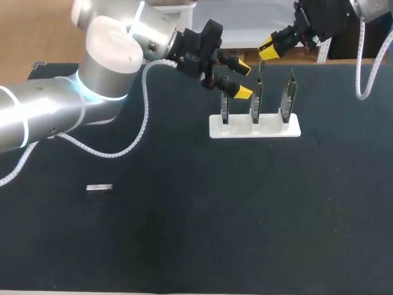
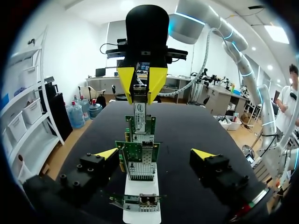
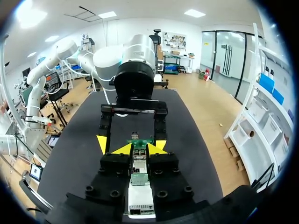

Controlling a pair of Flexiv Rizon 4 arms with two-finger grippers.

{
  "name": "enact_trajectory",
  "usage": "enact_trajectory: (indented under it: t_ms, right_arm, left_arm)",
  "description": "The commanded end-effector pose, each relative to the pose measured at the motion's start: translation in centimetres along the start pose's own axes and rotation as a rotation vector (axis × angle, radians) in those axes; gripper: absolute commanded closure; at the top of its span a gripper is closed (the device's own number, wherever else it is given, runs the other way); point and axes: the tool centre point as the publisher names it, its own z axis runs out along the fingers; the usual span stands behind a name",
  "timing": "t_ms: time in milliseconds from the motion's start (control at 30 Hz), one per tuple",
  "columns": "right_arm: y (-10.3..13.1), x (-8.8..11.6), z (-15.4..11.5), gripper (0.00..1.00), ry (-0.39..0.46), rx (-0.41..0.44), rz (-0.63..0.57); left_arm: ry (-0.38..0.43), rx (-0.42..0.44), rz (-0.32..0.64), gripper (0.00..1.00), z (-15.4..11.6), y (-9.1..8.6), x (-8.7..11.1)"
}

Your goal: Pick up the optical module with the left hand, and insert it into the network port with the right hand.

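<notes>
My right end effector (image 3: 140, 150) is closed on the optical module (image 2: 139, 113). It holds the module upright, long axis vertical, with the lower end at the top edge of one of three network cards (image 1: 258, 98) in a single white stand (image 1: 215, 128); which card, I cannot tell. I judge the coming push runs straight down along that axis. My left end effector (image 1: 244, 78) hangs open beside the cards, gripping nothing. A second module (image 1: 99, 188) lies flat on the counter (image 1: 245, 215), well apart, nearer my left arm. That makes two modules.
</notes>
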Motion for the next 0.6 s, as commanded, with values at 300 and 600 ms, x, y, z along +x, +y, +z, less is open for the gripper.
enact_trajectory:
  t_ms: [300,600]
  right_arm:
    - [-0.11,0.08,-0.05,1.00,-0.005,0.005,0.002]
    - [-0.12,0.07,-0.04,1.00,-0.006,0.005,0.002]
  left_arm:
    - [0.008,0.008,0.004,0.00,0.15,0.28,-0.15]
    - [0.026,0.000,0.009,0.00,0.32,0.38,-0.24]
